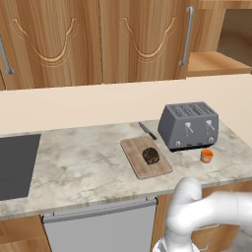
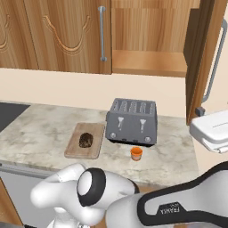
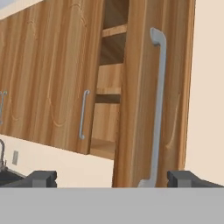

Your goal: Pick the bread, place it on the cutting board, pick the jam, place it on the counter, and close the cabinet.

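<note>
The dark lumpy bread (image 1: 150,156) (image 2: 86,140) lies on the wooden cutting board (image 1: 140,167) (image 2: 73,151). The small orange jam (image 1: 206,155) (image 2: 136,153) stands on the marbled counter (image 1: 83,167) (image 2: 40,129), in front of the toaster. The cabinet (image 3: 109,87) has its right door (image 3: 140,96) (image 2: 202,58) swung open, and bare shelves show inside. My gripper (image 3: 112,179) is open and holds nothing. It faces that door, whose long grey handle (image 3: 157,109) stands between the fingertips (image 3: 41,178).
A grey toaster (image 1: 189,125) (image 2: 132,121) stands right of the board, and a knife (image 1: 146,130) lies behind the board. A dark cooktop (image 1: 15,162) is set in the counter at the left. The neighbouring cabinet doors (image 1: 54,39) are shut.
</note>
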Robot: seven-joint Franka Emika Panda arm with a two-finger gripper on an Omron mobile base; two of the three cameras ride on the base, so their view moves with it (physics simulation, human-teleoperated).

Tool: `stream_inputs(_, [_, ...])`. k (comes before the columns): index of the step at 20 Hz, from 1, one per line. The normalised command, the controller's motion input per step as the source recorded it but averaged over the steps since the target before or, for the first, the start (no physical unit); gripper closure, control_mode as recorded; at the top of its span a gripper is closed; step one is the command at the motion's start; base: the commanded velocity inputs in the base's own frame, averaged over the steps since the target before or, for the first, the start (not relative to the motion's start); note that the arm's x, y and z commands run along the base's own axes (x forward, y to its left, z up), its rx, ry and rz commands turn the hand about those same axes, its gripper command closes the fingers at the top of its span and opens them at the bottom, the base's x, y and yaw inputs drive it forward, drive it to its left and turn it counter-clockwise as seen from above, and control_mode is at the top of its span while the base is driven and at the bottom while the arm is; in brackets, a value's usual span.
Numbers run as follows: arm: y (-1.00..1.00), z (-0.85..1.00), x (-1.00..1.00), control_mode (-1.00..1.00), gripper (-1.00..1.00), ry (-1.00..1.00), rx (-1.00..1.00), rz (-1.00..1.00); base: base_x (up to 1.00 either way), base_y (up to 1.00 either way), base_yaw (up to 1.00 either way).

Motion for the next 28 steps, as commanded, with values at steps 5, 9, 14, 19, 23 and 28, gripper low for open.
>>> stream_inputs(5, [0.0, 0.0, 0.07, -1.0, -1.0, -0.04, 0.0, 0.07, 0.0, 0.0, 0.0])
stream_inputs(9, [0.0, 0.0, 0.17, -1.0, -1.0, -0.02, 0.0, 0.07, 0.0, 0.0, 0.0])
stream_inputs(14, [0.0, 0.0, 0.21, -1.0, -1.0, 0.0, 0.01, 0.08, 0.0, 0.0, 0.0])
stream_inputs(19, [0.0, 0.0, 0.16, -1.0, -1.0, 0.0, 0.02, 0.08, 0.0, 0.0, 0.0])
stream_inputs(23, [0.0, 0.0, 0.14, -1.0, -1.0, 0.0, 0.02, 0.09, 0.0, 0.0, 0.0])
stream_inputs(28, [0.0, 0.0, 0.11, -1.0, -1.0, 0.0, 0.01, 0.09, 0.0, 0.0, 0.0])
